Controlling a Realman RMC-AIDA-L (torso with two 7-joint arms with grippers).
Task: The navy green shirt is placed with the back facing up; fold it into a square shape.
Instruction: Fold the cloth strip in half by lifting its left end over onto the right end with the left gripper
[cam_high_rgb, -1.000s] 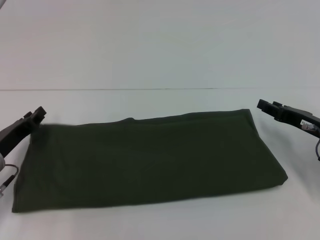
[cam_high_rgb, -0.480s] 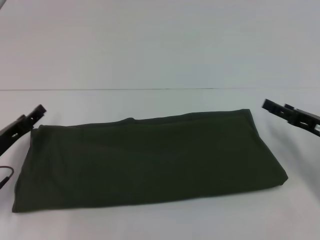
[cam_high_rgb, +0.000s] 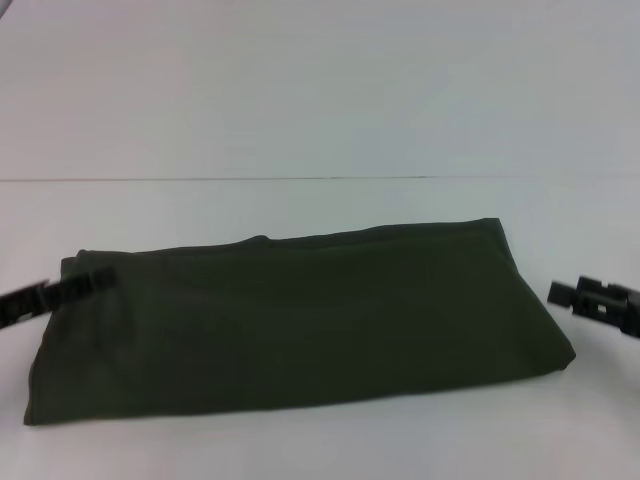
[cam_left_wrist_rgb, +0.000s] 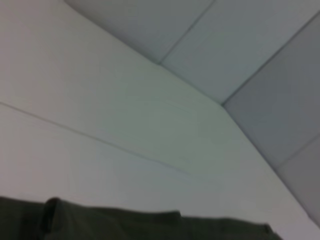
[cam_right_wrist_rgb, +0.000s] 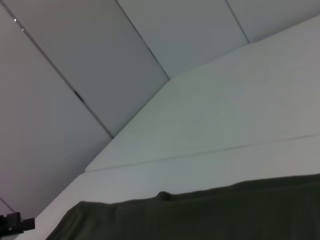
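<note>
The navy green shirt (cam_high_rgb: 300, 320) lies on the white table (cam_high_rgb: 300, 205), folded into a long flat band that runs left to right. My left gripper (cam_high_rgb: 98, 283) is low at the shirt's left end, its tip over the far left corner of the cloth. My right gripper (cam_high_rgb: 562, 294) is low beside the shirt's right end, a little apart from the cloth. The shirt's far edge shows in the left wrist view (cam_left_wrist_rgb: 125, 225) and in the right wrist view (cam_right_wrist_rgb: 210, 215). The right wrist view also shows the left gripper (cam_right_wrist_rgb: 15, 223) far off past the shirt's end.
The table's far edge meets a plain grey panelled wall (cam_high_rgb: 320, 90). Bare white table surface lies behind the shirt, and narrow strips of it lie in front and at both sides.
Both grippers have moved. The left one now reaches over the shirt's left end; the right one has moved to beside the right end. The shirt has not moved.
</note>
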